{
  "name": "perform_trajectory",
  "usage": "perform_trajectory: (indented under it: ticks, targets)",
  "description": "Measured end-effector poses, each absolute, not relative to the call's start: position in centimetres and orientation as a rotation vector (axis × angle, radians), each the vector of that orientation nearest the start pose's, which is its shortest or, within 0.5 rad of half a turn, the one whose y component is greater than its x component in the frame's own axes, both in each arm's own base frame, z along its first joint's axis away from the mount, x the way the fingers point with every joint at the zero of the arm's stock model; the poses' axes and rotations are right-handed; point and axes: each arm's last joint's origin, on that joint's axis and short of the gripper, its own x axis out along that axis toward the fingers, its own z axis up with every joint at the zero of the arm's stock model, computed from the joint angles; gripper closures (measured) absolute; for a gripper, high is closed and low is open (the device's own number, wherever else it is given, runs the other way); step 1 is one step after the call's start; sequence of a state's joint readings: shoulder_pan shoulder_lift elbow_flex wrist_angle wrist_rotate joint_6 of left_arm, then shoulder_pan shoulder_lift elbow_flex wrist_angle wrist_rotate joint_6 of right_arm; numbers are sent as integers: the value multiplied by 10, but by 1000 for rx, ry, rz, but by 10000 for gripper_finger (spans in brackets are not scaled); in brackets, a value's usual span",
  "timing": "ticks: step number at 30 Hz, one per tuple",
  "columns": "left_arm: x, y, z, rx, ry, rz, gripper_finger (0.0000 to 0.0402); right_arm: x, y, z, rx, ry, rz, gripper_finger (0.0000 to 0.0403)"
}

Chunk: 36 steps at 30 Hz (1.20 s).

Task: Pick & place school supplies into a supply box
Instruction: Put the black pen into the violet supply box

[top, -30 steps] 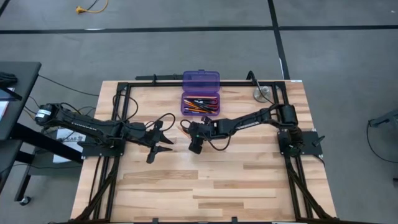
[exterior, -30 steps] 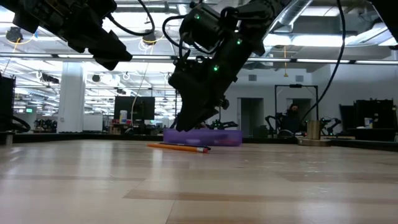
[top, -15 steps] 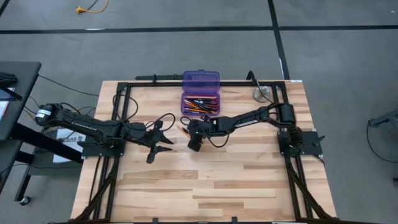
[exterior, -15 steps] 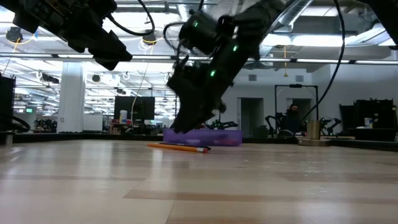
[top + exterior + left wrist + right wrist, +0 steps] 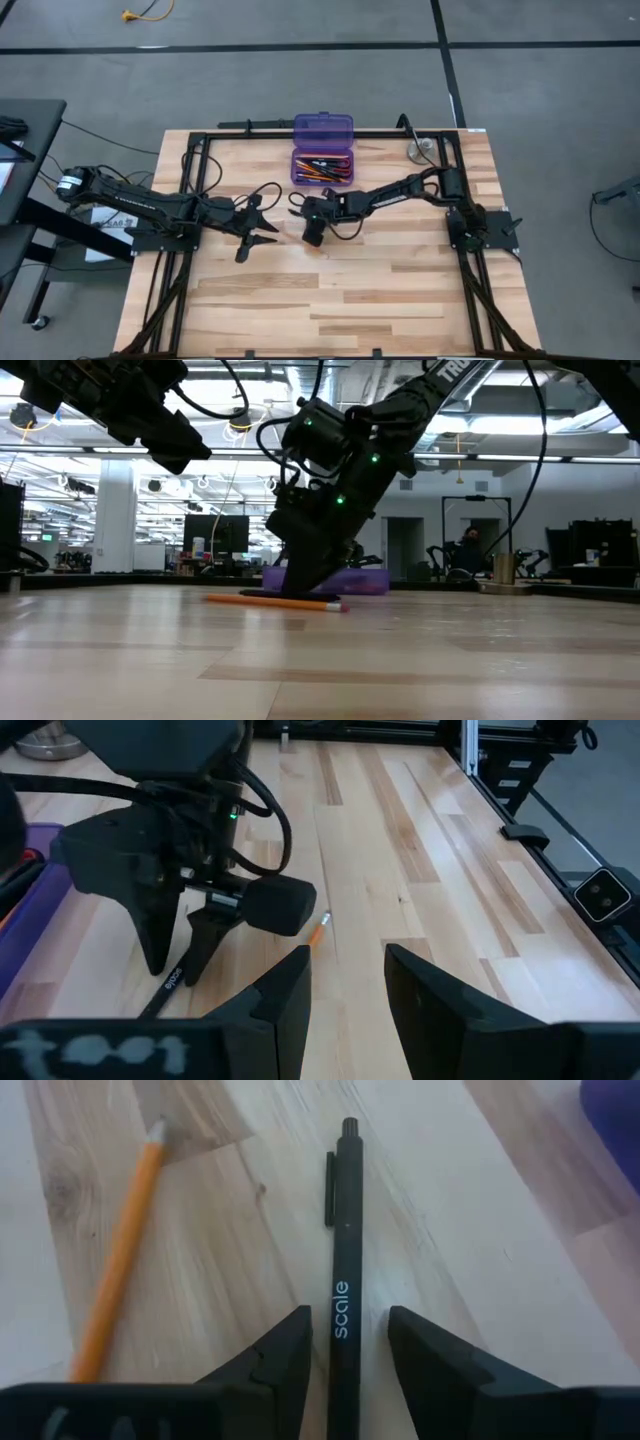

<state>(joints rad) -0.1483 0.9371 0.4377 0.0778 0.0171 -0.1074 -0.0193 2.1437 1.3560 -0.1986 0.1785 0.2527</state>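
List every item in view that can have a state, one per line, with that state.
Purple box: lid open, pens and pencils inside.
Black pen: flat on the table, between the right gripper's fingers, not lifted.
Orange pencil: flat on the table beside the pen, loose.
Right gripper: open, down over the pen.
Left gripper: open, holding nothing.

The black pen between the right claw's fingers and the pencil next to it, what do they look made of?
The black pen looks like matte plastic: even dull black, moulded clip, printed white lettering. The pencil looks like painted wood: glossy orange coat, with a bare pale cone sharpened to a dark tip. Neither material is certain from looks alone.
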Motion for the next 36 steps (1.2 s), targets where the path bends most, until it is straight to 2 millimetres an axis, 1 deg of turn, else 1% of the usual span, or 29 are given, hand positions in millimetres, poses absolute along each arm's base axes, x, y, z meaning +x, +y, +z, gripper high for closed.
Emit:
perform_trajectory:
  ticks: [4, 7, 10, 13, 14, 20, 24, 27, 33, 36]
  targets:
    - [193, -29, 212, -78, 430, -141, 285, 431, -17, 113, 148, 963, -302, 271]
    - [193, -29, 212, -78, 430, -141, 285, 431, -19, 113, 148, 966, -305, 288]
    - [193, -29, 212, -78, 430, -141, 285, 430, -20, 113, 140, 975, -307, 324]
    - [193, -29, 212, -78, 430, -141, 285, 429, -20, 113, 133, 980, -310, 374]
    - [193, -29, 212, -78, 430, -141, 285, 429, -20, 113, 132, 981, -311, 386]
    - [193, -29, 212, -78, 431, -141, 285, 428, -20, 112, 143, 994, -292, 389]
    - [193, -29, 211, -77, 443, -139, 285, 424, -20, 121, 141, 1012, -290, 395]
    - [193, -29, 210, -76, 448, -138, 285, 417, -19, 133, 125, 1036, -288, 398]
    - [193, -29, 210, -72, 451, -136, 285, 406, -20, 180, 80, 974, -301, 400]
    - [193, -29, 210, -70, 449, -136, 285, 399, -25, 204, 52, 923, -310, 401]
